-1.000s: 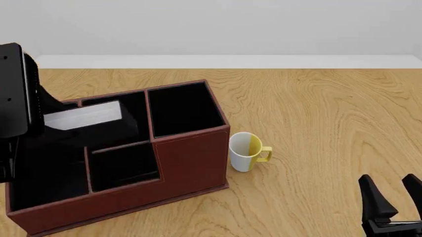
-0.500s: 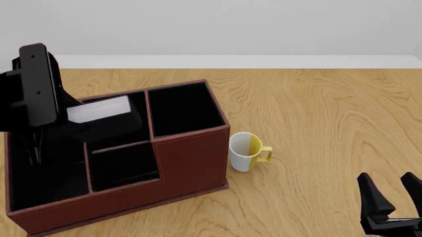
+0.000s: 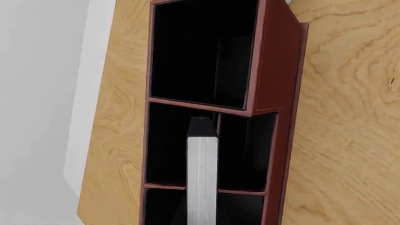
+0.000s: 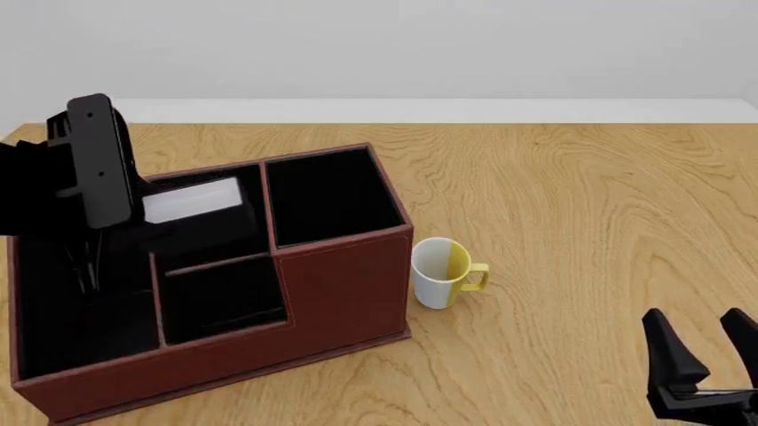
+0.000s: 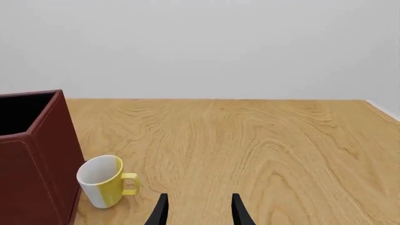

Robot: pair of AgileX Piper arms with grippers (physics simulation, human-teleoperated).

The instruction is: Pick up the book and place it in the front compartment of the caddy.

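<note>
The left tool (image 4: 142, 222) carries the book (image 4: 192, 200) (white page edge showing) over the caddy (image 4: 343, 293), at 10 o'clock from the mug (image 4: 441, 272). At 5 o'clock on the counter (image 4: 569, 204), the right tool (image 4: 707, 346) hangs spread and empty.

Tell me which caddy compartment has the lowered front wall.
The small middle compartment on the near side of the caddy, just left of the tall right-hand section. Its near wall steps down below the tall section's; the mug stands outside, to the right.
</note>
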